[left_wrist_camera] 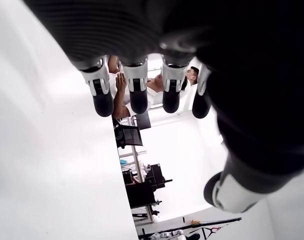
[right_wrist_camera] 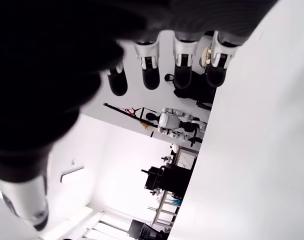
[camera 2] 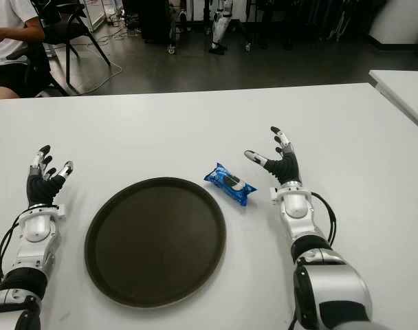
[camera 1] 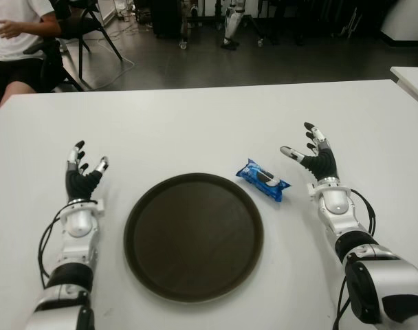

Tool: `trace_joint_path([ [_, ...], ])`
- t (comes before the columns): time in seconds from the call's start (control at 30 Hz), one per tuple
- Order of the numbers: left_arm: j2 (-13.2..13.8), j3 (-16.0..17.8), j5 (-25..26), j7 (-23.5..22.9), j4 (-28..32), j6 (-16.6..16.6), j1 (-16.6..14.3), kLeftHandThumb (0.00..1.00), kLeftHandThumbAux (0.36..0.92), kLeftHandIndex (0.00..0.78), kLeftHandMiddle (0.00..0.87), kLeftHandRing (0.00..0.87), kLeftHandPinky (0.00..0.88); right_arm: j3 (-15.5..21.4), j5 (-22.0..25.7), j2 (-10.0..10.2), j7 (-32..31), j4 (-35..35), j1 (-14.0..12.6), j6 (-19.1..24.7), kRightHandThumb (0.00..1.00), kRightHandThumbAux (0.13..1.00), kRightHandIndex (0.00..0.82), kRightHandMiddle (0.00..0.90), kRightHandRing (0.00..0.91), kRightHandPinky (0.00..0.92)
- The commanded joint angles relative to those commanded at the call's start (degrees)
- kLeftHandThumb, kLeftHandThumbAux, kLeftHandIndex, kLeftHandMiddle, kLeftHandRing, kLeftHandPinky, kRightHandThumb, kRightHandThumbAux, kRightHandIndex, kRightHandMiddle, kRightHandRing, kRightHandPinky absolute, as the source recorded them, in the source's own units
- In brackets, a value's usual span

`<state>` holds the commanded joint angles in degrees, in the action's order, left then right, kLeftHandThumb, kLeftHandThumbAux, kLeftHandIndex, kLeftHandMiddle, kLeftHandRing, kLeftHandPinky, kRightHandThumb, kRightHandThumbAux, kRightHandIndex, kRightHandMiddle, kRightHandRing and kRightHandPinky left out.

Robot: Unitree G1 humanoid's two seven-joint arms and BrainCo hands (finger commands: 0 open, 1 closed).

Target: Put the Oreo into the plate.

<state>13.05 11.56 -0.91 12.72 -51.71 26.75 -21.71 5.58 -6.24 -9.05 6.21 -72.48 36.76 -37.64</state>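
White table [camera 1: 195, 124] holds Oreo [camera 1: 262, 179], plate [camera 1: 194, 237]; dark floor [camera 1: 264, 62] beyond.

- The left hand [camera 1: 82, 172] was black across the palm and back, and its fingers [left_wrist_camera: 102, 92] had pale grey segments ending in rounded black tips.
- The right hand [camera 1: 313, 157] matched it: black body, grey-white knuckle links, black fingertips [right_wrist_camera: 184, 75].
- Each wrist carried a white, glossy cuff just behind the hand.
- The forearms [camera 1: 77, 247] were silver-grey shells broken by black joint bands.
- A thin black cable [camera 1: 45, 244] looped out along the left forearm; a similar black cable [camera 1: 366, 206] arced beside the right forearm.
- The thumbs were thicker, with a white shell and dark tip [left_wrist_camera: 227, 192].
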Motion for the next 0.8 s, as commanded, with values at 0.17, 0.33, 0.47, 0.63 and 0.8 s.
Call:
trace_joint_path([
  [0.17, -0.2, 0.3, 0.4, -0.3, 0.1, 0.1, 0.0, 0.007, 0.748, 0.026, 0.03, 0.002, 0.009, -0.7, -0.9, -0.3, 1.0, 0.1, -0.1, -0.3, 0.0, 0.65, 0.0, 0.0, 0.0, 0.0],
  [0.33, -0.4, 0.5, 0.5, -0.4, 0.3, 0.1, 0.1, 0.013, 0.749, 0.019, 0.025, 0.001, 0.006, -1.7, -2.1, -0.7, 2.7, 0.2, -0.2, -0.7, 0.0, 0.632, 0.0, 0.0, 0.0, 0.0],
  [0.47, -0.4, 0.5, 0.4, -0.4, 0.1, 0.1, 0.1, 0.018, 0.753, 0.019, 0.026, 0.002, 0.009, -2.2, -2.9, -0.9, 3.9, 0.1, -0.1, -0.6, 0.0, 0.617, 0.0, 0.0, 0.0, 0.0],
  [0.63, -0.5, 0.6, 0.3, -0.2, 0.1, 0.1, 0.0, 0.02, 0.756, 0.024, 0.029, 0.005, 0.01, -2.6, -3.1, -1.1, 4.7, -0.1, 0.1, -0.2, 0.0, 0.607, 0.0, 0.0, 0.0, 0.0],
  [0.8, -0.7, 0.6, 0.0, 0.1, 0.4, 0.3, 0.1, 0.012, 0.747, 0.027, 0.032, 0.008, 0.01, -2.5, -2.6, -1.0, 4.3, -0.2, 0.2, 0.1, 0.0, 0.592, 0.0, 0.0, 0.0, 0.0],
])
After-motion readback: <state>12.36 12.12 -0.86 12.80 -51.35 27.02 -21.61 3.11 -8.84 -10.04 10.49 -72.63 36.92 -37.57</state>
